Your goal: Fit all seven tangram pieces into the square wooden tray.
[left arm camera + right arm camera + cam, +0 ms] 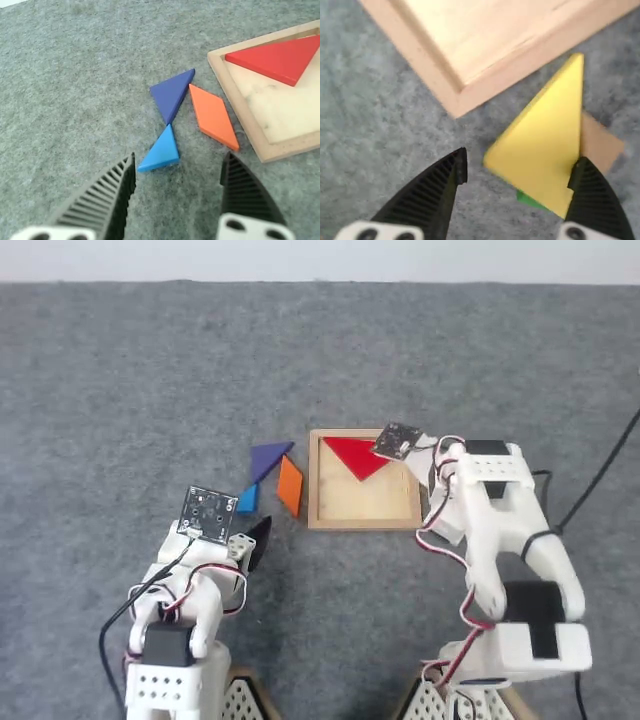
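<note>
The right hand (520,165), jaws wide, straddles the yellow triangle (545,142), which lies on the counter (365,120) just outside the tray (485,82) corner. The left hand (180,160), also wide, hangs near the light-blue triangle (161,151).
</note>
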Controlling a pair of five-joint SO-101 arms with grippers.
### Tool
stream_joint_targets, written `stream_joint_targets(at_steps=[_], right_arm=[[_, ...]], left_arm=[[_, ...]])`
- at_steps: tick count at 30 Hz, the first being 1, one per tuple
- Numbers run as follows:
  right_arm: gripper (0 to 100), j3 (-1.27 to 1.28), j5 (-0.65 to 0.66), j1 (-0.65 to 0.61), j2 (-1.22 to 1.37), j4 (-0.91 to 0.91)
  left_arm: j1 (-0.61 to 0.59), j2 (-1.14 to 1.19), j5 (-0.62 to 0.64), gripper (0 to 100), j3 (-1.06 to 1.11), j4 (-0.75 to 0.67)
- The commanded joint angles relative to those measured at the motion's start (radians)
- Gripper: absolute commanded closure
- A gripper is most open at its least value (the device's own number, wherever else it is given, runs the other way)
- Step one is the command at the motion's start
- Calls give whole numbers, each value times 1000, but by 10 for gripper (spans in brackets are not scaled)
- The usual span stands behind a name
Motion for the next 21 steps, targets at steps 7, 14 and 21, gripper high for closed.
stream_joint_targets(at_steps=[7,14,21], right_arm=[[683,-115,2,38,140,-22],[685,-164,-104,35,150,-24],[749,-164,-195,1,142,-22]], left_arm=[[-3,-15,-5,732,-10,9],[-3,-15,-5,732,-10,9],[-3,-15,-5,732,-10,9]])
